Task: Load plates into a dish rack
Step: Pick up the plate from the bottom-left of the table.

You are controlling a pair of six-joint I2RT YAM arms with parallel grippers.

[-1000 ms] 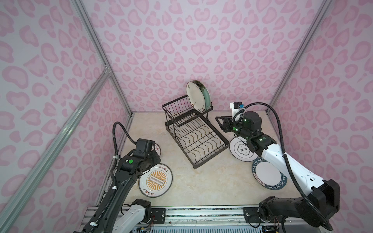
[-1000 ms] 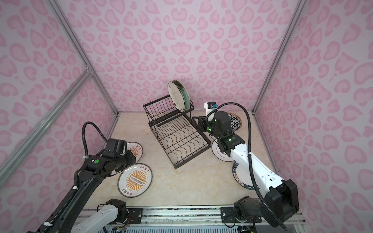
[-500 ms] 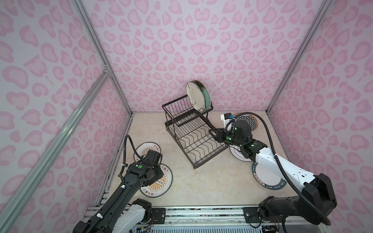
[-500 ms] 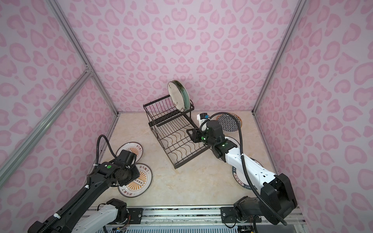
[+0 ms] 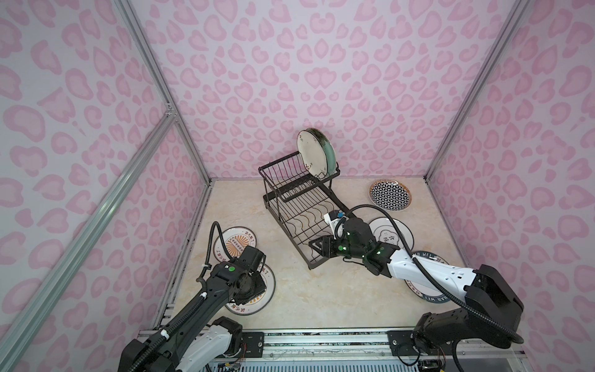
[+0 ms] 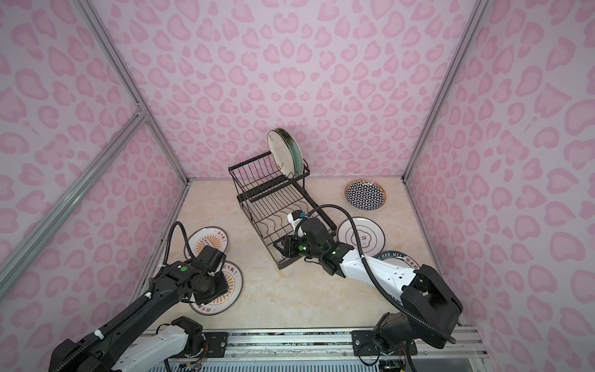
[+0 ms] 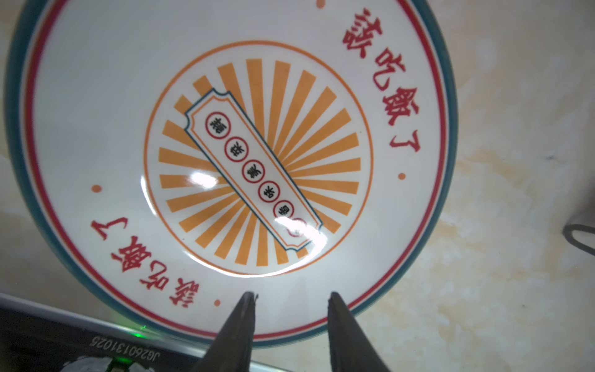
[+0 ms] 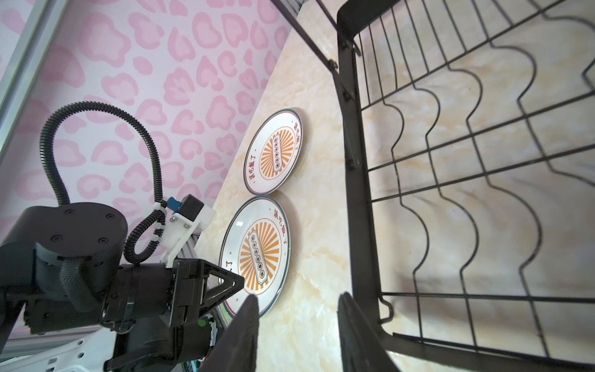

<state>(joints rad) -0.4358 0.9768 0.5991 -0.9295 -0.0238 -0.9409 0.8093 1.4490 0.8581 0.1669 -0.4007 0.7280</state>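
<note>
R gripper (image 5: 317,246) swung from back-right down to rack (image 8: 351,128) front corner, uncovering the patterned plate (image 5: 390,195). L gripper (image 7: 291,296) dropped fwd over nearer sunburst plate (image 7: 257,161).

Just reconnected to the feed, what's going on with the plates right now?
The left pincer is poised open over the nearer orange sunburst plate, holding nothing. The right pincer, also open and empty, sits at the near corner of the dish rack. Two plates stand upright in its upper basket; the rest lie flat on the table.
</note>
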